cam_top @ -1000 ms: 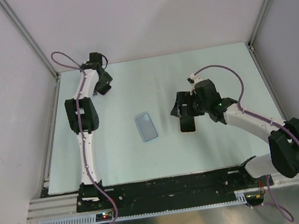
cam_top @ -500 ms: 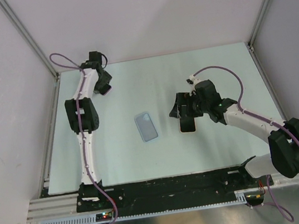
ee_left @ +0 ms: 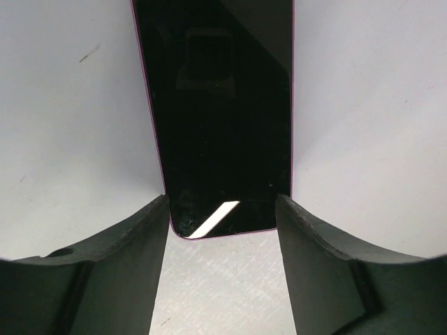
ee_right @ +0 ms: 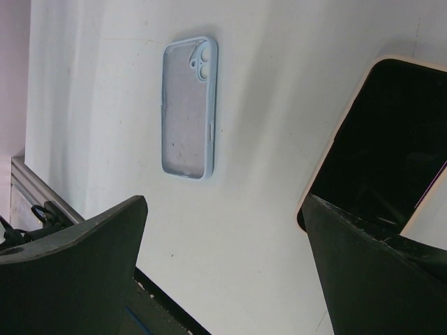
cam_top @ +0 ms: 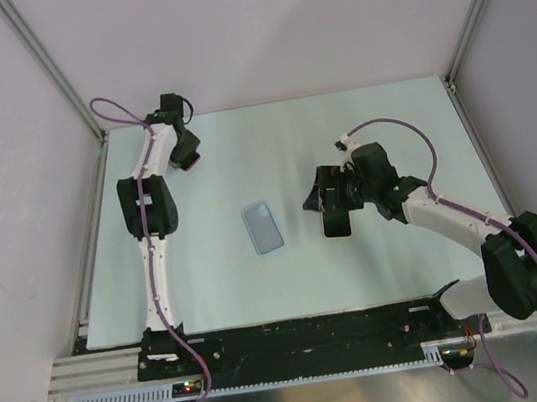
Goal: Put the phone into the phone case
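Observation:
The light blue phone case lies open side up at the table's middle; it also shows in the right wrist view. A black phone with a pale pink edge lies to its right. My right gripper hovers over this phone, open and empty; in the right wrist view one finger overlaps the phone's near end. My left gripper is at the far left, open; its fingers flank the near end of a second black phone with a magenta edge.
Grey enclosure walls with aluminium posts close in the pale table on three sides. A black base rail runs along the near edge and shows in the right wrist view.
My right gripper has edged slightly to the left over its phone. The left gripper has barely moved. The case and phones lie where they were.

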`<state>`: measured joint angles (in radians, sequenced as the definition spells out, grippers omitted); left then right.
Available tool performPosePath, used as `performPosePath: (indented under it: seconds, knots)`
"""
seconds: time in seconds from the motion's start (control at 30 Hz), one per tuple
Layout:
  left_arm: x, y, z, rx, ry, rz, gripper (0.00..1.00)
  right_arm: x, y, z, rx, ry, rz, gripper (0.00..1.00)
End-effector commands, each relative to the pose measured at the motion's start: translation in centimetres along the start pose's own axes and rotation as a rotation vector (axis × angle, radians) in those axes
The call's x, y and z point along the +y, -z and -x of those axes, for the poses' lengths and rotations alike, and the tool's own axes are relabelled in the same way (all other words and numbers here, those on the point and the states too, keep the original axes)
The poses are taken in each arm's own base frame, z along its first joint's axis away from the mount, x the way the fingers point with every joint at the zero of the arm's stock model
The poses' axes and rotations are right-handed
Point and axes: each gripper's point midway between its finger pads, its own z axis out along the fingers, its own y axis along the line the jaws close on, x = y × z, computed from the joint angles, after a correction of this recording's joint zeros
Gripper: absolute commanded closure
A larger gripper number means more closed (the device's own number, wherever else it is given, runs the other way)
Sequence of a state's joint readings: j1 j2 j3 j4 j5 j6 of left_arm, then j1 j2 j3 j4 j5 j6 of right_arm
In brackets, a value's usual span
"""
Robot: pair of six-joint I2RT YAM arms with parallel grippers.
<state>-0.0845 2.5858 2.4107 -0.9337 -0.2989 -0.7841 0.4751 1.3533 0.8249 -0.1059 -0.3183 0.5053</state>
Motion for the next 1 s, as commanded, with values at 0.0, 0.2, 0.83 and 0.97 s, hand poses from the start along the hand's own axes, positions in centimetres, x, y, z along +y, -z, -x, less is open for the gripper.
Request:
performPosePath:
  seconds: [0.0,0.2,0.83,0.97]
  knots:
    - [-1.0,1.1,1.1,-0.008,0.013,-0.048,0.35,0.7,0.1,1.6,-0.054,-0.006,0.041,0.01]
    - [-0.2,2.0,1.9,0.002,-0.034,-0.069,0.45,1.6,-1.5,4.2,-0.102,-0.029,0.084,0.0]
    - [1.0,3.2,16.4,-0.236,0.117,-0.367,0.59,4.6,-7.7,7.0,-0.076,-0.072,0.19,0.04]
    - [0.2,1.4,17.3,-0.236,0.217,-0.442,0.63,4.4,-8.3,7.1,-0.073,-0.073,0.192,0.07]
